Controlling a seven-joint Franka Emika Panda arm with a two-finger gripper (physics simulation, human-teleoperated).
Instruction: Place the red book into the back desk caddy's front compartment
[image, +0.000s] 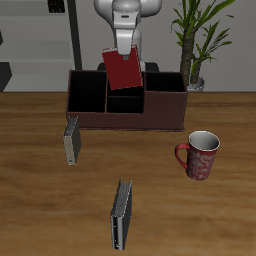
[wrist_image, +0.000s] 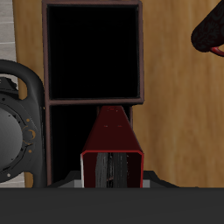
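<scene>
The red book (image: 124, 69) hangs tilted in the air over the middle of the back desk caddy (image: 165, 112), a long dark maroon box near the table's back. My gripper (image: 124, 46) is shut on the book's upper end. Below the book's lower edge lies the front compartment (image: 124, 103), a small black middle cell along the caddy's camera-facing wall. In the wrist view the red book (wrist_image: 112, 147) points away from me, its page edge toward the camera, above the caddy's dividers, with a black cell (wrist_image: 92, 52) beyond it.
Two grey-black books stand on the table, one (image: 72, 140) just in front of the caddy's end, one (image: 121, 215) near the front edge. A red patterned mug (image: 200, 154) stands beside them. A potted plant (image: 195, 45) rises behind the caddy.
</scene>
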